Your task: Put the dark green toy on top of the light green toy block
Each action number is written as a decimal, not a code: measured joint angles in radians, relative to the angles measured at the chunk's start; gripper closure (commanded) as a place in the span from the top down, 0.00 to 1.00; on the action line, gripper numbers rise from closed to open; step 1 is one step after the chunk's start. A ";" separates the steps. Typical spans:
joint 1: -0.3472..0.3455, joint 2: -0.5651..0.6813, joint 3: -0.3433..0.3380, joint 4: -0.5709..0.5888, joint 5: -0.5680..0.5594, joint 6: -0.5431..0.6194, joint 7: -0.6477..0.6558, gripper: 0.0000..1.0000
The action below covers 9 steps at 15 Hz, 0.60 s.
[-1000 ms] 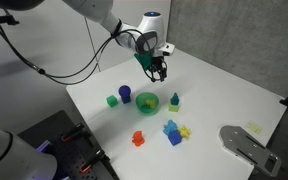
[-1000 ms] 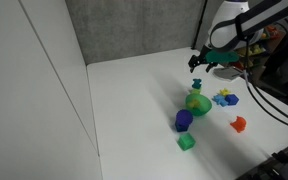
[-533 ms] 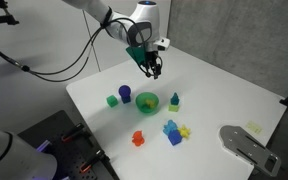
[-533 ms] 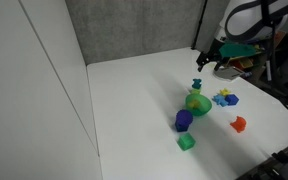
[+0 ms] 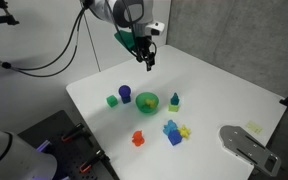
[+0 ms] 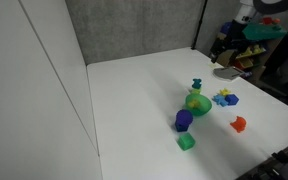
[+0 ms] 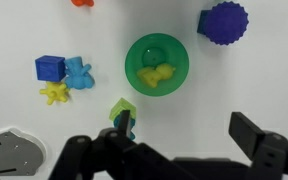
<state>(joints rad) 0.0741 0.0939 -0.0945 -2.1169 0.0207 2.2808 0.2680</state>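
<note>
Inside the green bowl (image 7: pixel 134 58), one yellow toy (image 7: pixel 160 76)

Right, counting now: I've got one green bowl (image 7: pixel 131 62), one yellowish piece (image 7: pixel 159 75) inside it, one purple ball (image 7: pixel 224 22), three blue ones, two blue cubes (image 7: pixel 50 68) and a blue figure (image 7: pixel 77 73), one yellow toy (image 7: pixel 54 94), one orange toy (image 5: pixel 139 138), one mid-green cube (image 5: pixel 111 100), one light green toy block (image 7: pixel 119 107) and one dark green toy (image 7: pixel 126 124)
</note>
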 measured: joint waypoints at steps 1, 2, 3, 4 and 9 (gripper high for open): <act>-0.001 -0.029 0.002 -0.007 -0.008 -0.028 0.000 1.00; -0.002 -0.056 0.006 -0.011 -0.017 -0.057 0.000 1.00; -0.006 -0.082 0.010 -0.015 -0.025 -0.088 0.000 1.00; -0.009 -0.109 0.016 -0.019 -0.035 -0.116 0.000 1.00; -0.030 -0.226 0.041 -0.042 -0.080 -0.244 -0.006 1.00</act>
<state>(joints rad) 0.0444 -0.1326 -0.0535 -2.1586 -0.0595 2.0371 0.2616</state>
